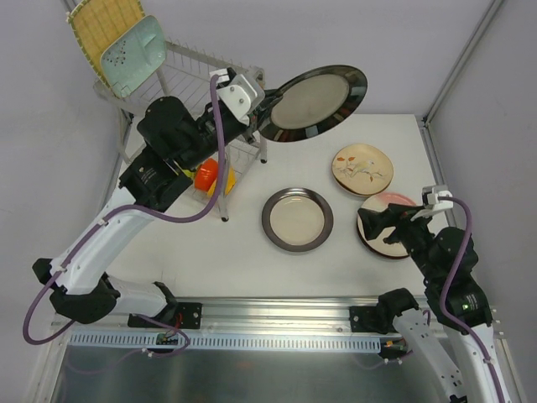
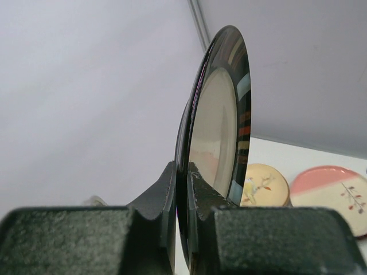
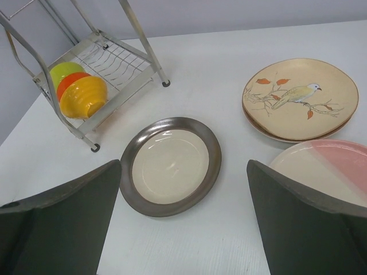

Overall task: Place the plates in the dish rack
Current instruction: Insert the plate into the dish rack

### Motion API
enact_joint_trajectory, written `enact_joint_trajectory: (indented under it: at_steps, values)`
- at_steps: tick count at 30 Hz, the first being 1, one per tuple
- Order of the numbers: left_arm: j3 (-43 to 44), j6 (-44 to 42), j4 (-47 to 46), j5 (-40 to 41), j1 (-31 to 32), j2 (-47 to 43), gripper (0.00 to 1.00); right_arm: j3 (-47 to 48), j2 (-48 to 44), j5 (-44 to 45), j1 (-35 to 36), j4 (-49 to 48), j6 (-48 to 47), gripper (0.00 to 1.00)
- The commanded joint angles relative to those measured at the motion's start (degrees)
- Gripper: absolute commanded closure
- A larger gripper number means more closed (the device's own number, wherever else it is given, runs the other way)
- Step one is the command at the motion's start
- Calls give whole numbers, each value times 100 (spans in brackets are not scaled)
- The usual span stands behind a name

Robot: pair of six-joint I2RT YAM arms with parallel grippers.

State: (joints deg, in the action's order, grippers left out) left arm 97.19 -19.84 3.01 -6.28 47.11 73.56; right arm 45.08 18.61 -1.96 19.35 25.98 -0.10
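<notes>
My left gripper [image 1: 267, 113] is shut on the rim of a round dark-rimmed cream plate [image 1: 315, 102] and holds it in the air right of the dish rack [image 1: 189, 67]; the left wrist view shows this plate [image 2: 221, 126] edge-on between the jaws. A yellow woven plate [image 1: 99, 34] and a pale teal plate [image 1: 132, 55] stand in the rack's top tier. A second dark-rimmed plate [image 1: 296, 219] lies flat mid-table, also in the right wrist view [image 3: 170, 166]. My right gripper [image 1: 375, 227] is open and empty over a pink-and-cream plate [image 1: 394, 201]. A cream bird plate [image 1: 362, 168] lies behind it.
Orange and yellow bowls [image 1: 210, 178] sit in the rack's lower tier; the right wrist view shows green, orange and yellow bowls [image 3: 80, 91] there. The bird plate [image 3: 299, 97] rests on another plate. The table's right edge [image 1: 432, 159] is near the plates.
</notes>
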Motion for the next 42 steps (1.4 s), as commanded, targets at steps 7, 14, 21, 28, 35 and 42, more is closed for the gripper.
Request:
enact_joint_trajectory:
  at_steps: [7,14,21,28,35,42]
  values:
    - [1636,-1215,-1153,171,-386,299,100,343,318,-147,-19,83,-8,4]
    - [2172,-1259,-1083,48,-1239,545,100,423,468,-235,-28,101,-8,4]
    - [2401,-1277,-1048,48,-2161,668,100,388,757,-375,-20,4,-25,5]
    - [2261,-996,-1048,-189,-3181,616,100,458,1153,-639,-19,-189,-25,4]
    - [2217,-882,-1083,-444,-3998,651,100,458,1426,-947,-28,-312,-8,5]
    - [2146,-645,-1074,-769,-4658,747,100,422,1733,-1114,-28,-453,-17,5]
